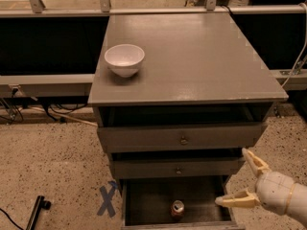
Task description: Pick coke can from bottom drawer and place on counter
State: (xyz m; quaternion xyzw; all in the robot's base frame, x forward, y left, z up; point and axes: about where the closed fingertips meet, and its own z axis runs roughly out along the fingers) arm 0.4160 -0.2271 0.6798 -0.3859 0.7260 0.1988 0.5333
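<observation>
Grey bottom drawer (148,198) was pictured holding one coke can (177,209), one bowl (124,59) on the counter (192,56), tool (231,176) spread wide alongside.

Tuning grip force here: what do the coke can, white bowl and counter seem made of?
The coke can, in the bottom drawer: likely thin metal, given its shiny silver top. The white bowl: smooth and glossy, ceramic or plastic, cannot tell which. The counter: grey with soft sheen, perhaps painted metal or laminate. The gripper, open, hangs right of the drawer.

Grey counter (192,56): white bowl (124,60) near left edge. Claw (231,176) spread, right of bottom drawer (144,200).
</observation>
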